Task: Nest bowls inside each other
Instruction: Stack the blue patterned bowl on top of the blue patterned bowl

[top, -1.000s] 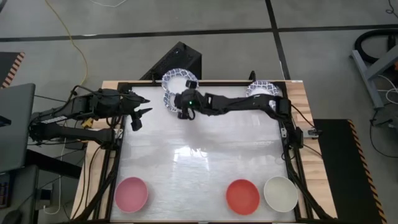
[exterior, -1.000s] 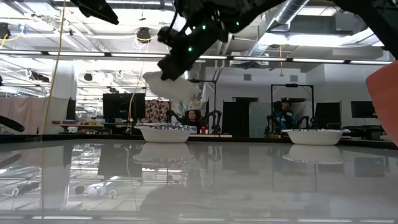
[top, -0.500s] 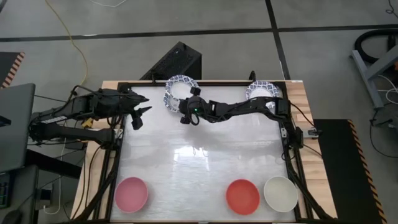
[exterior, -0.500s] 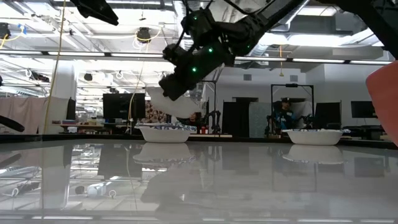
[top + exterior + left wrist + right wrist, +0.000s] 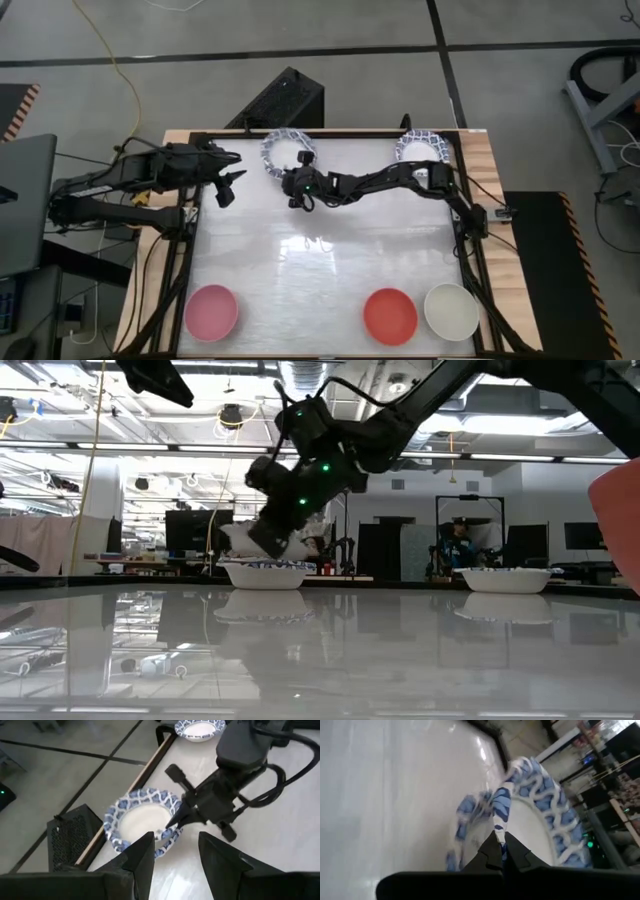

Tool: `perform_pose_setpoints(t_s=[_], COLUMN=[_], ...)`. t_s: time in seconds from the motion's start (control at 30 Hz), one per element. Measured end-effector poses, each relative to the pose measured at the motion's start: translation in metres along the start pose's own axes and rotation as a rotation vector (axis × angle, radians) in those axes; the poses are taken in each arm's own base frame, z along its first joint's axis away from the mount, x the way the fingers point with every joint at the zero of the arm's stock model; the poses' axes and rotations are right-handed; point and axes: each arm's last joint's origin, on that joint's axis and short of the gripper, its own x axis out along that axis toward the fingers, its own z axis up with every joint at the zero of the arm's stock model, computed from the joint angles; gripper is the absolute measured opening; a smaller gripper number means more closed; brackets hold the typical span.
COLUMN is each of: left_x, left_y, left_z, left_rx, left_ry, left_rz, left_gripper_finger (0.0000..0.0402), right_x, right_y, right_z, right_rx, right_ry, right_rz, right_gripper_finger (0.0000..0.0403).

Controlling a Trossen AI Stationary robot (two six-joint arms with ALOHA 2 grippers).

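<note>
a robotics lab in an open industrial hall. the low view shows exposed ceiling ducts [image 5: 470, 375], strip lights, dark monitors [image 5: 195, 530] and further robot arm rigs [image 5: 455, 545] behind the counter [image 5: 320, 650]. the high view shows a bare concrete floor [image 5: 520, 100] with taped lines.

Glossy, mirror-smooth white tabletop [image 5: 320, 270], bare wood table edge [image 5: 487, 180], matt crinkle-rimmed blue-patterned bowl [image 5: 142, 822], glossy red bowl [image 5: 390, 314], matt dark arm casings [image 5: 390, 180].
</note>
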Motion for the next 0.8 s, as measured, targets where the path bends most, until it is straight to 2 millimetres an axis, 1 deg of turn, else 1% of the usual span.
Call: perform_pose_setpoints(t_s=[0.23, 0.43, 0.57, 0.8], left_x=[0.008, 0.010, 0.010, 0.010], left_y=[-0.004, -0.005, -0.005, -0.005], left_z=[0.001, 0.001, 0.001, 0.000], left_rx=[0.011, 0.013, 0.023, 0.025], left_ry=[0.029, 0.034, 0.035, 0.036], left_rz=[-0.011, -0.026, -0.026, -0.025], left_gripper_finger=[0.0144, 0.0144, 0.0144, 0.0144], right_x=[0.008, 0.013, 0.014, 0.019], right_y=[0.006, 0.016, 0.015, 0.007], right_z=[-0.006, -0.015, -0.018, -0.023], right_rx=[0.000, 0.025, 0.026, 0.052], right_ry=[0.025, 0.047, 0.065, 0.077], right_rz=[0.017, 0.057, 0.063, 0.062], right_gripper_finger=[0.0006, 0.0006, 0.0007, 0.0010])
